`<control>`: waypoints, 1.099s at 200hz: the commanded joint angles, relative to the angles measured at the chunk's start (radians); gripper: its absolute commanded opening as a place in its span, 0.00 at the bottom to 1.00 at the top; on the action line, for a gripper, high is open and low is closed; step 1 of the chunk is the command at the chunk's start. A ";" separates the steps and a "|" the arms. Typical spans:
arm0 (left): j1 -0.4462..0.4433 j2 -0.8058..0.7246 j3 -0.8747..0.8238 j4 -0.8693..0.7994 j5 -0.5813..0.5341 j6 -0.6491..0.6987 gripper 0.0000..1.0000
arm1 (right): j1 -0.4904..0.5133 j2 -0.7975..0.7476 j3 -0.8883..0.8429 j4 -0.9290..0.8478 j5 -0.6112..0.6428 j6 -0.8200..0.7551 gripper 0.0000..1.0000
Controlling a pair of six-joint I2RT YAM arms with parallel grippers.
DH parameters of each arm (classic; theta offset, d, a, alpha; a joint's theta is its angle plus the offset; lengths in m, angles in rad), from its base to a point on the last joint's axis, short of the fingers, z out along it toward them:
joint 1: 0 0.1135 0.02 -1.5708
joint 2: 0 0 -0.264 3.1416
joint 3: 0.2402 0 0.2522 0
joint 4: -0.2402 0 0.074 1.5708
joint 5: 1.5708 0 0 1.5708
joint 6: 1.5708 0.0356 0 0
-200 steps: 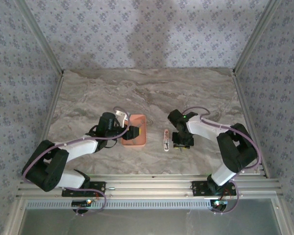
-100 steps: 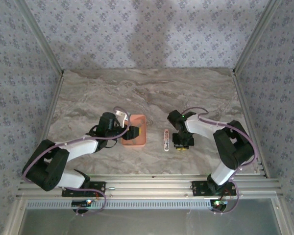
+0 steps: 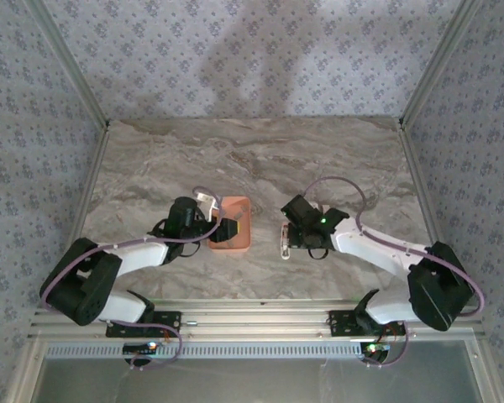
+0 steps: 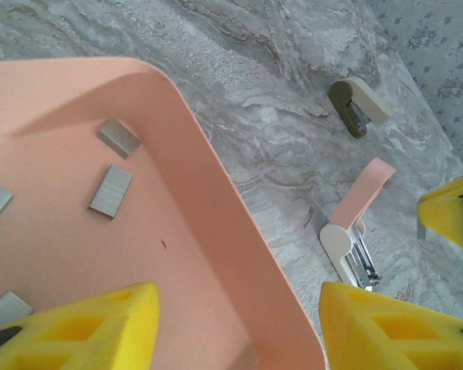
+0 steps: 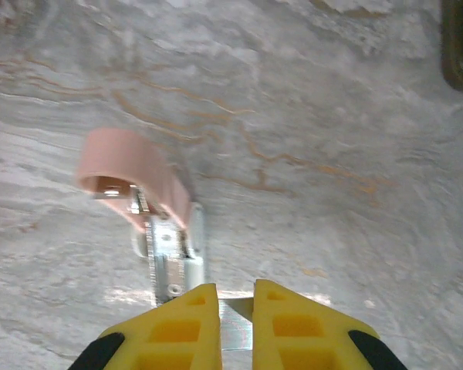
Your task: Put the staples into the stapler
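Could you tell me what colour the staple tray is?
The tray is salmon pink, clearest in left wrist view.

Four short, dull-grey staples [image 4: 111, 191] lie flat and scattered on the floor of the pink tray [image 4: 216, 200]. A fifth grey strip is pinched in the right gripper [image 5: 235, 299]. At 3 o'clock from the tray lies the pink stapler [image 3: 285, 239], running 12 to 6, its lid swung up and its metal channel bare.

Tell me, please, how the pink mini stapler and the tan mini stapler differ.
The pink stapler lies open, its lid swung up and metal magazine bared; the tan stapler appears closed. The pink stapler is salmon and cream; the tan stapler is beige and dark olive. The pink stapler lies nearer the tray than the tan stapler. Both are mini staplers on the marble table.
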 commanded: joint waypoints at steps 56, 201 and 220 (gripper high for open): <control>0.001 0.006 -0.009 0.053 0.048 0.049 0.57 | 0.090 0.104 0.023 0.068 0.043 0.056 0.12; 0.001 -0.009 0.000 0.039 0.047 0.057 0.57 | 0.107 0.154 0.010 0.116 0.021 0.094 0.12; 0.001 -0.008 -0.001 0.039 0.047 0.057 0.57 | 0.108 0.156 0.007 0.113 0.020 0.094 0.12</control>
